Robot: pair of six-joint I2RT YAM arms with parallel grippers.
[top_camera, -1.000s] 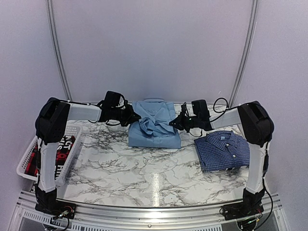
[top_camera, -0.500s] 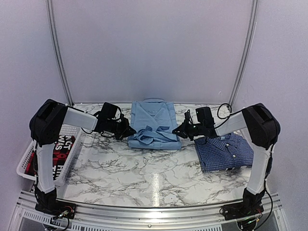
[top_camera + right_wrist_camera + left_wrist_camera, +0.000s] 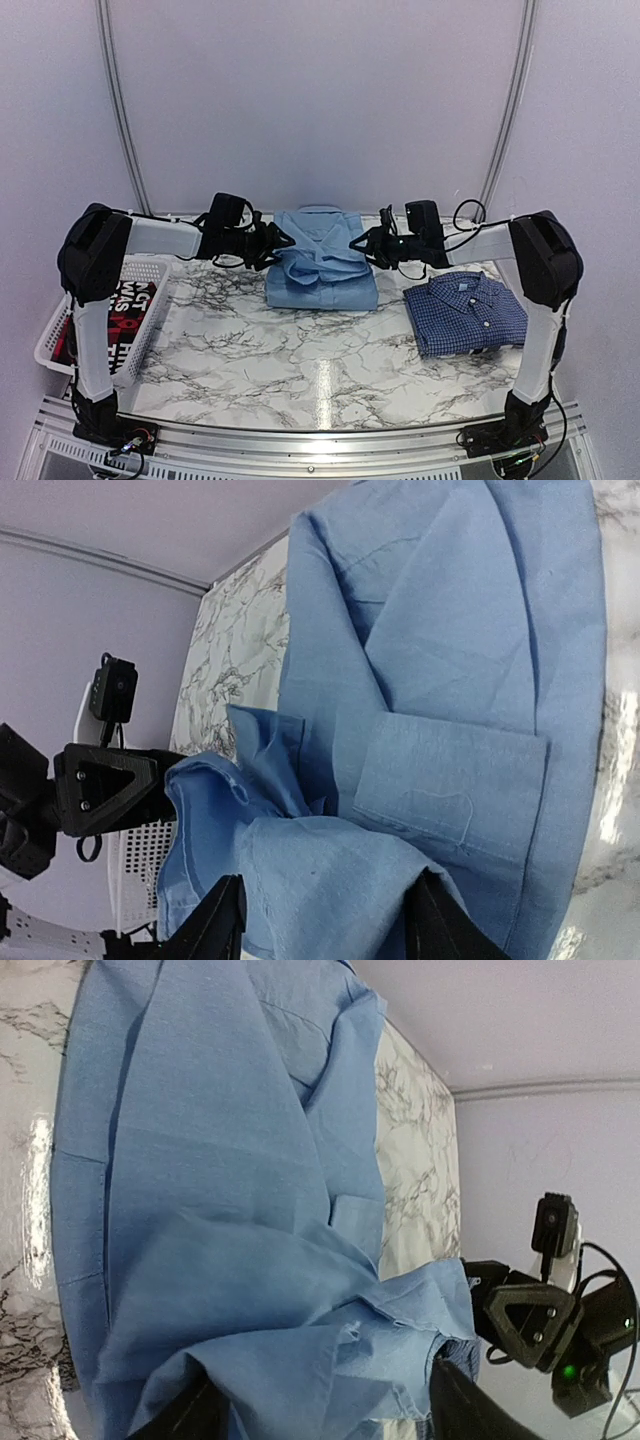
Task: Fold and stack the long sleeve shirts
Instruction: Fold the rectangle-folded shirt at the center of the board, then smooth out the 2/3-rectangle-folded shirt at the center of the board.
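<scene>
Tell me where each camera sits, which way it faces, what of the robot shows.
Top external: high behind the robot, looking down over the table; left arm and right arm show, left gripper and right gripper at the light blue shirt.
Left wrist: on the left arm, facing right across that shirt; own fingers at the bottom.
Right wrist: on the right arm, facing left across it; own fingers at the bottom.
Shared: both wrist views show the shirt and the opposite gripper.
</scene>
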